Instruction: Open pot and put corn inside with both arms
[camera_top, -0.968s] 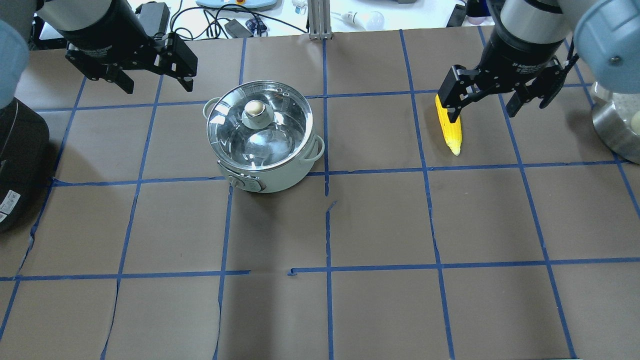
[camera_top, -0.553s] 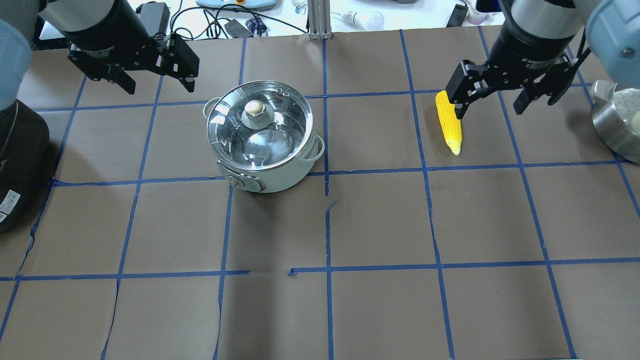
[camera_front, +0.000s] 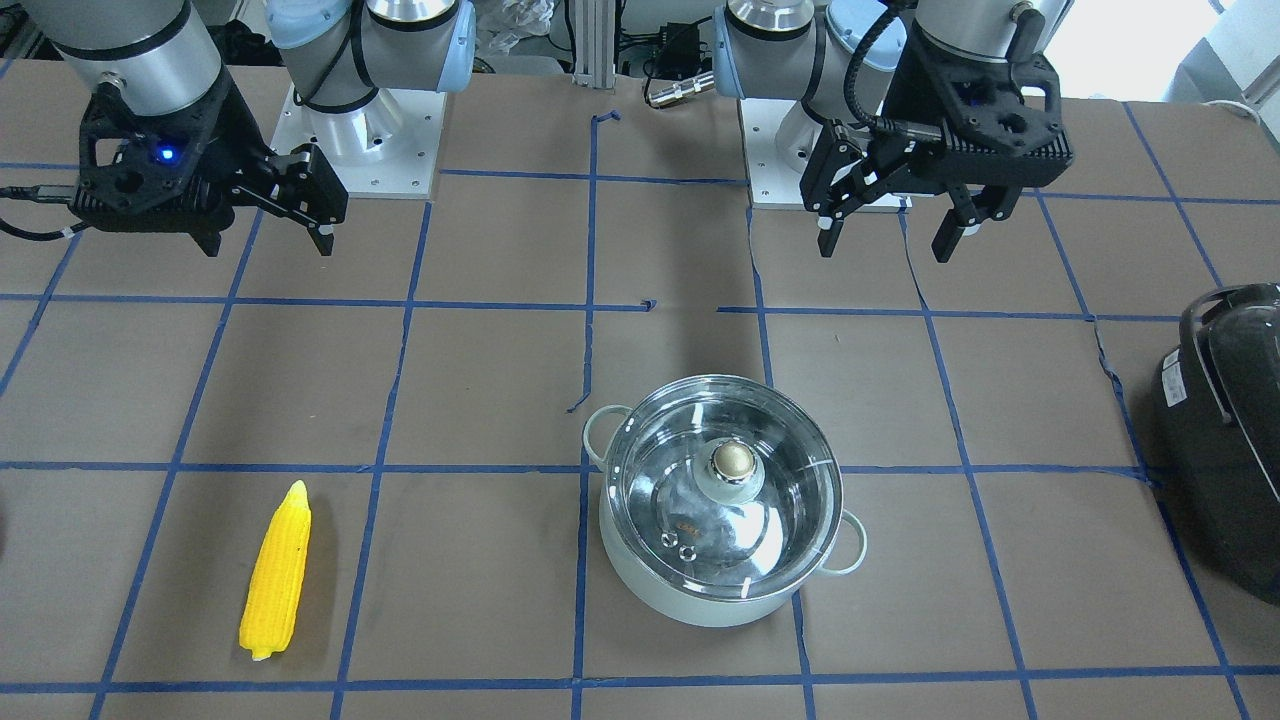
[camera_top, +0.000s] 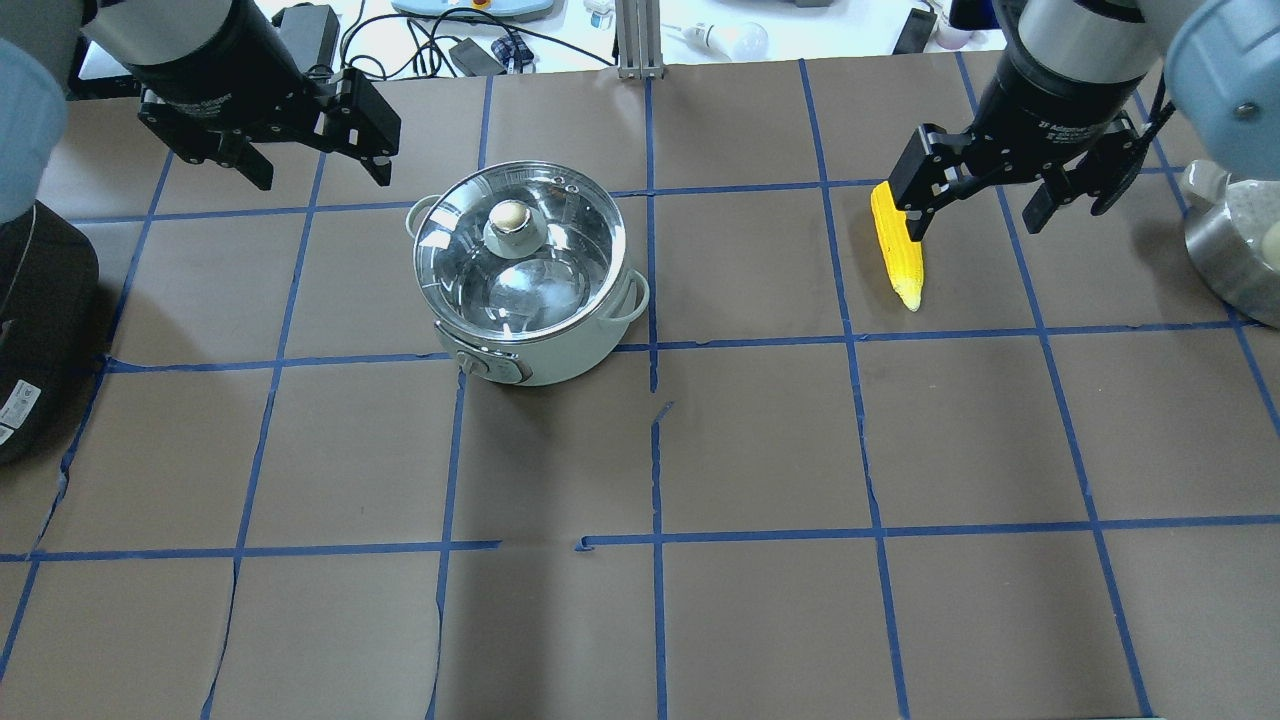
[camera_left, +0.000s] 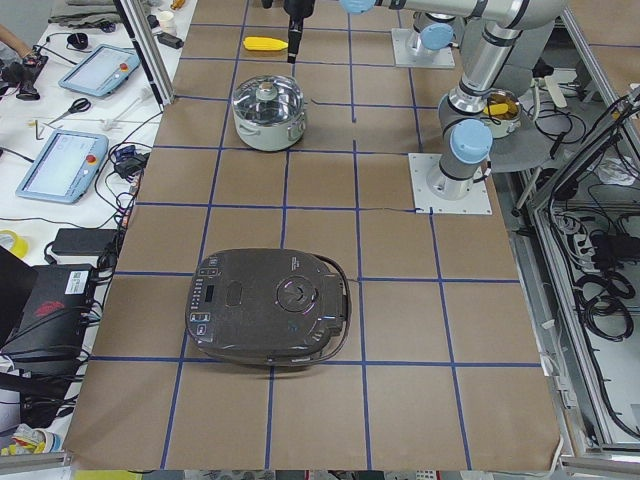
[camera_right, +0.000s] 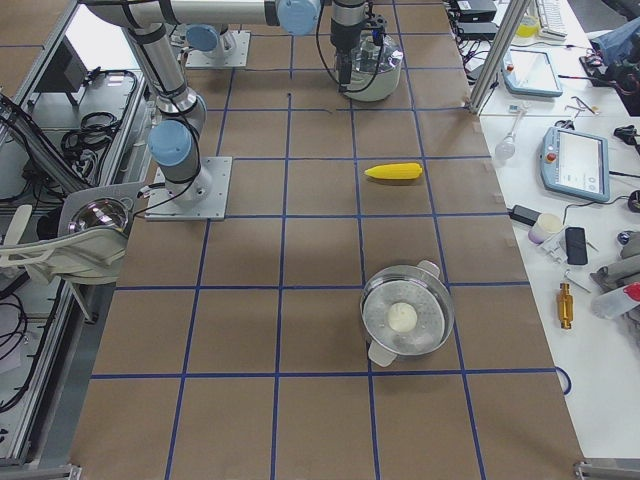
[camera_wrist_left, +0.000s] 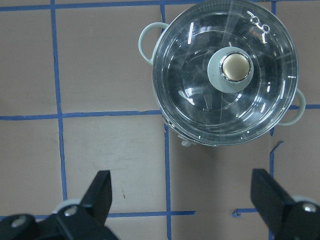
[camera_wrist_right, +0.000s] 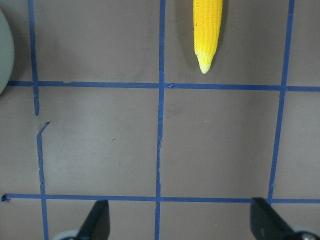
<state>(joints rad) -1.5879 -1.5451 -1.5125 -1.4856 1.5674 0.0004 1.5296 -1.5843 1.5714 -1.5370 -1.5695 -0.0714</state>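
Observation:
The pale mint pot (camera_top: 545, 352) stands left of the table's middle with its glass lid (camera_top: 520, 255) and brass knob (camera_front: 732, 460) on. It also shows in the front view (camera_front: 715, 595) and under the left wrist camera (camera_wrist_left: 225, 75). The yellow corn (camera_top: 898, 250) lies flat on the table at the right, also seen in the front view (camera_front: 276, 572) and the right wrist view (camera_wrist_right: 206, 30). My left gripper (camera_top: 318, 165) is open and empty, above the table beside the pot. My right gripper (camera_top: 975, 220) is open and empty, above the table beside the corn.
A black glossy appliance (camera_top: 40, 320) sits at the table's left edge. A steel bowl (camera_top: 1235, 250) stands at the right edge. Blue tape lines cross the brown table cover (camera_top: 760, 450). Cables and devices lie on the white bench beyond the far edge.
My right gripper has hardly moved, still open. My left gripper has hardly moved. Pot and corn are where they were.

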